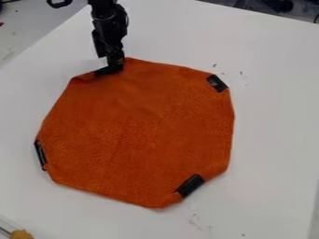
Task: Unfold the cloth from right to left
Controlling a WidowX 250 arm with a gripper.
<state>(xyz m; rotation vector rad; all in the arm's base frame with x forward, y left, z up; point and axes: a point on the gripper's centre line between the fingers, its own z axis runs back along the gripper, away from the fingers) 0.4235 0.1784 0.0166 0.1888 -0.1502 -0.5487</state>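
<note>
The black gripper (112,66) hangs down from the top edge, at the upper left edge of the orange cloth (137,130). The cloth lies spread out nearly flat on the white table, with its corners turned in or cut off. Black pieces sit on its edge at the upper right (217,83), the lower right (190,185) and the left (40,155). A dark piece also shows right under the gripper; whether it is part of the gripper or of the cloth is unclear.
The white table (274,130) surrounds the cloth and bears a few small dark marks. A yellowish object (21,234) is at the bottom left corner. Dark items stand beyond the table's far edge at the top right.
</note>
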